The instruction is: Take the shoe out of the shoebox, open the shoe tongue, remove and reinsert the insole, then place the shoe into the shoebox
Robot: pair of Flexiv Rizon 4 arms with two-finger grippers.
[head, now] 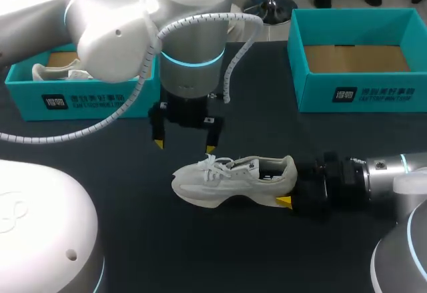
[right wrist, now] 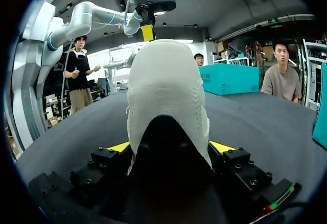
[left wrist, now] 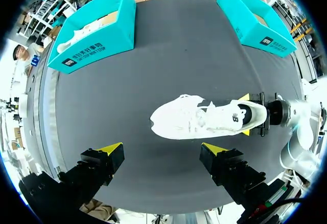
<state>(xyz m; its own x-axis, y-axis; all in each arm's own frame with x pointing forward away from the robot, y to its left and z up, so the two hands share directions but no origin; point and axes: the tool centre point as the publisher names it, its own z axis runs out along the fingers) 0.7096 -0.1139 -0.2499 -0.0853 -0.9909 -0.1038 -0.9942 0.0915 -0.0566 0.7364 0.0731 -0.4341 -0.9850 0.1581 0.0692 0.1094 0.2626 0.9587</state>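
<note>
Head view first, from the left side across. At the far left of the black table [head: 200, 253] stands a teal shoebox [head: 80, 101], and a second white shoe [head: 59, 73] lies inside it, partly hidden behind the left arm [head: 120, 33]. That arm comes in from the left and hangs over the middle of the table. The left gripper [head: 185, 147] points down with its two yellow tips spread wide, clear of everything, just above the laces.

Below it, near the table's middle, the white shoe [head: 230, 181] sits upright on its sole, outside both boxes, toe to the left and heel to the right. In the left wrist view the same shoe [left wrist: 204, 118] lies ahead of the left gripper [left wrist: 162, 150], whose fingers stand apart with only bare table between them.

At the heel, the right gripper [head: 288, 187] comes in low from the right and is clamped on the shoe. The right wrist view shows it [right wrist: 171, 147] with one yellow tip pressed against each side of the heel [right wrist: 166, 96].

At the far right stands the other teal shoebox [head: 360, 94], well apart from the shoe, its brown cardboard floor showing.
</note>
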